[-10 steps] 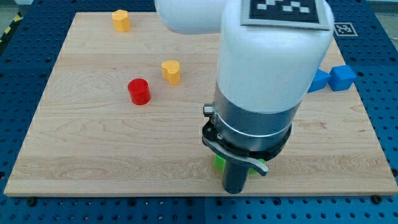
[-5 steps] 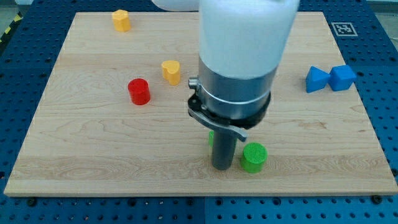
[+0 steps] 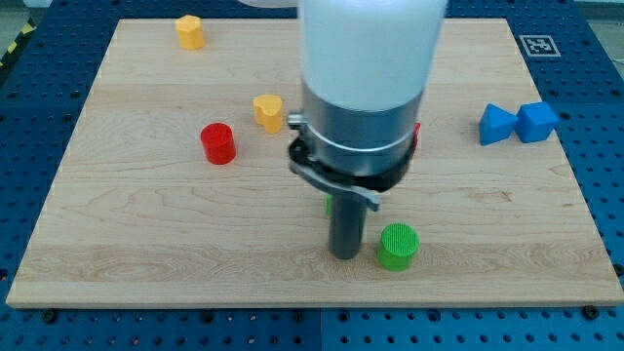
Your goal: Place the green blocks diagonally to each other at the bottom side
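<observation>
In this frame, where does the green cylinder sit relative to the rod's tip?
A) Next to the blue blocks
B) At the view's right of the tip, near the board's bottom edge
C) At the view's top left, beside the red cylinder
B: the green cylinder lies just to the view's right of my tip, low on the board.

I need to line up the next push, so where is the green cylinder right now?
The green cylinder sits near the board's bottom edge, right of centre, just right of my tip.

A red cylinder [image 3: 218,143], two yellow blocks [image 3: 268,112] [image 3: 190,31] and two blue blocks [image 3: 497,125] [image 3: 536,121] sit on the wooden board [image 3: 117,234].
</observation>
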